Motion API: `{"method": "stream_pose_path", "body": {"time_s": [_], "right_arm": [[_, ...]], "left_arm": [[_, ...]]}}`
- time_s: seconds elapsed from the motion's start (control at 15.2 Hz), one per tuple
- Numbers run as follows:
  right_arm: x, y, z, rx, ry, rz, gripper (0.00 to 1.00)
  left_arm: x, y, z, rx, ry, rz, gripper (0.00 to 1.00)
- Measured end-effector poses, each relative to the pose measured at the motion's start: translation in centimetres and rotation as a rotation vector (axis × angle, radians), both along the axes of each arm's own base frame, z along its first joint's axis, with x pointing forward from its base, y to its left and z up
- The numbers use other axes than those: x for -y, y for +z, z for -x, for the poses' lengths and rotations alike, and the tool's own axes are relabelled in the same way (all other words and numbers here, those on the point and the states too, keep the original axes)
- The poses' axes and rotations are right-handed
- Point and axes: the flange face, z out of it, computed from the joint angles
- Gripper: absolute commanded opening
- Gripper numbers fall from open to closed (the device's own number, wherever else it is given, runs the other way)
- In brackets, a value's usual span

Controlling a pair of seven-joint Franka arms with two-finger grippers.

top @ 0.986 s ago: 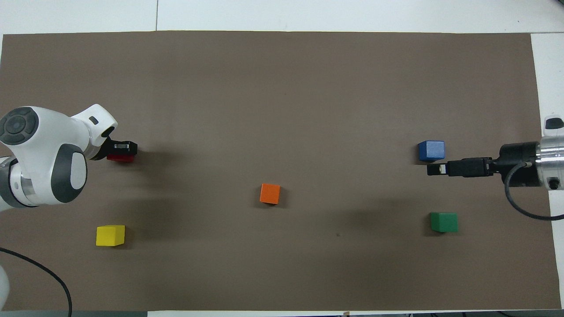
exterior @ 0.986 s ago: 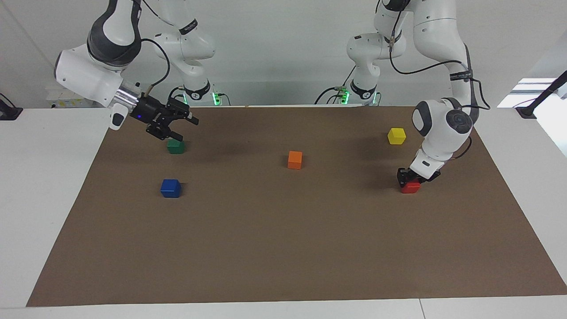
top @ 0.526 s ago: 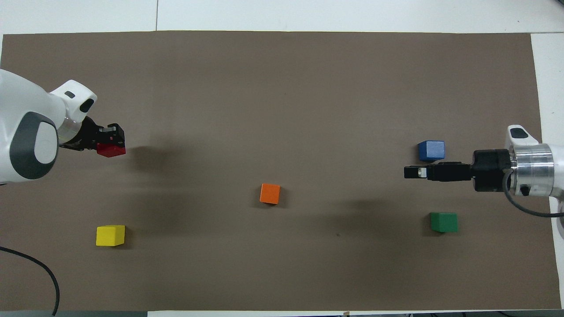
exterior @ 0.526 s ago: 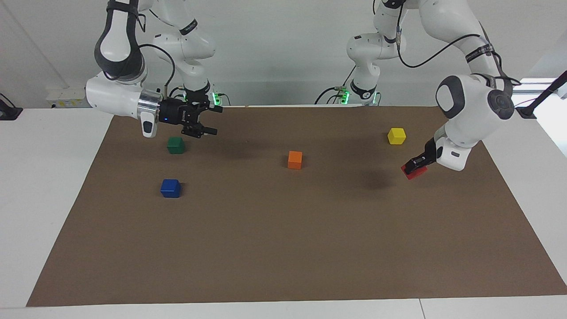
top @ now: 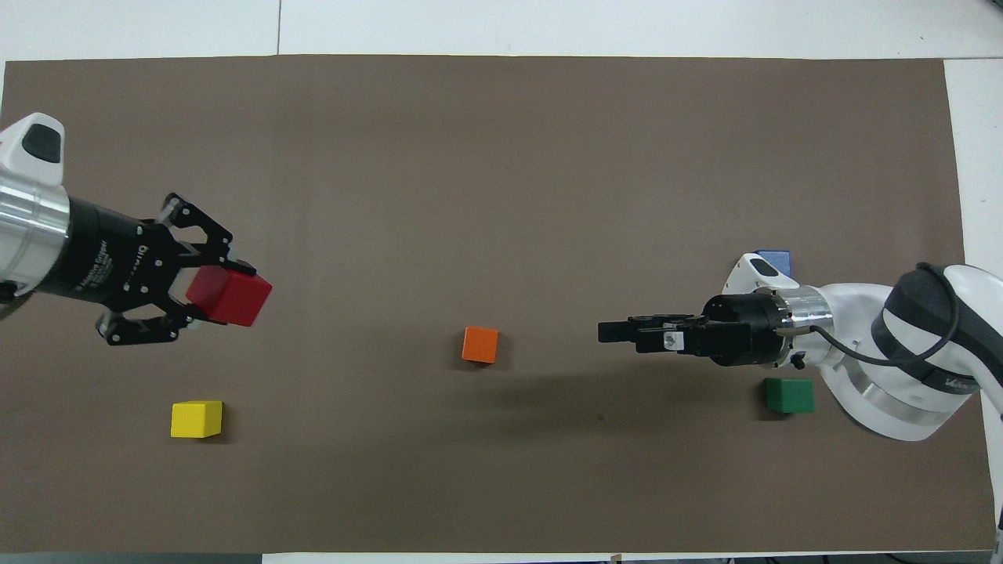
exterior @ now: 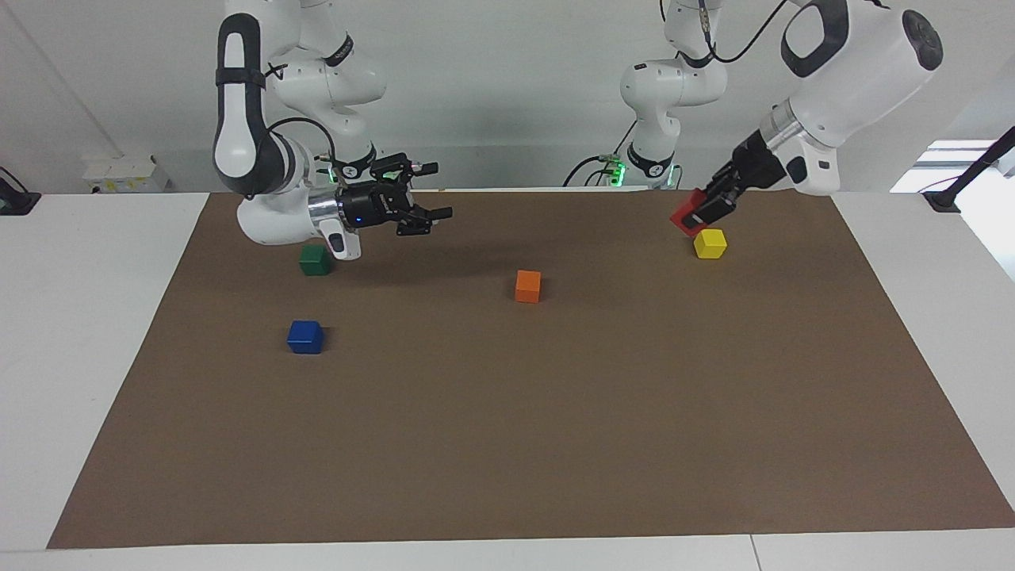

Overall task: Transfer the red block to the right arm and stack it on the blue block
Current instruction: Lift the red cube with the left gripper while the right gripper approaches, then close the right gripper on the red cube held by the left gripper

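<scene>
My left gripper (exterior: 690, 218) is shut on the red block (exterior: 682, 214) and holds it tilted, high in the air over the mat at the left arm's end. It also shows in the overhead view (top: 215, 296), with the red block (top: 235, 298) between the fingers. My right gripper (exterior: 432, 193), with the blue wrist light, is open and empty. It lies level in the air and points toward the table's middle (top: 603, 333). The blue block (exterior: 305, 337) sits on the mat at the right arm's end. In the overhead view the right wrist hides most of it (top: 772, 256).
A dark green cube (exterior: 315, 259) sits under the right arm's wrist, nearer to the robots than the blue block. An orange cube (exterior: 528, 285) sits mid-mat. A yellow cube (exterior: 710, 243) sits at the left arm's end. The brown mat (exterior: 507, 444) covers the table.
My left gripper has lifted the red block off the mat and swung it up, tilted. My right gripper has moved out toward the table's middle.
</scene>
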Motion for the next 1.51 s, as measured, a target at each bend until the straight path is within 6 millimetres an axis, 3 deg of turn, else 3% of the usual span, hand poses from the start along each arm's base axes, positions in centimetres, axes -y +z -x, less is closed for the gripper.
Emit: {"method": "stream_pose_path", "body": {"time_s": [0.2,0.33,0.46,0.59,0.72,0.92,1.18,1.51], "right_arm": [[-2.8,-2.2,1.0,0.024,0.009,-0.134,1.0],[-5.3,-4.2,1.9,0.031,0.0,-0.221,1.0],[-8.3,-5.7,2.8,0.032,-0.011,-0.279,1.0],[-10.7,-6.0,3.5,0.029,-0.014,-0.316,1.0],[-12.6,-5.4,4.1,0.025,-0.019,-0.356,1.0],[-14.9,-4.8,5.2,0.01,-0.012,-0.473,1.0],[-15.4,-6.5,6.2,-0.021,0.029,-0.585,1.0],[-15.7,-8.4,5.3,0.009,0.006,-0.603,1.0]], "left_arm": [[10.1,1.0,4.1,-0.085,0.095,-0.049,0.0],[14.4,1.8,5.5,-0.114,0.188,0.006,0.0],[15.2,2.7,5.1,-0.15,0.302,0.089,0.0],[15.4,2.7,4.4,-0.152,0.398,0.13,0.0],[16.7,1.6,4.9,-0.131,0.453,0.15,0.0],[18.7,-0.8,7.1,-0.124,0.514,0.145,0.0],[18.2,-1.3,9.0,-0.117,0.534,0.134,0.0],[18.4,-1.1,10.3,-0.11,0.524,0.13,0.0]]}}
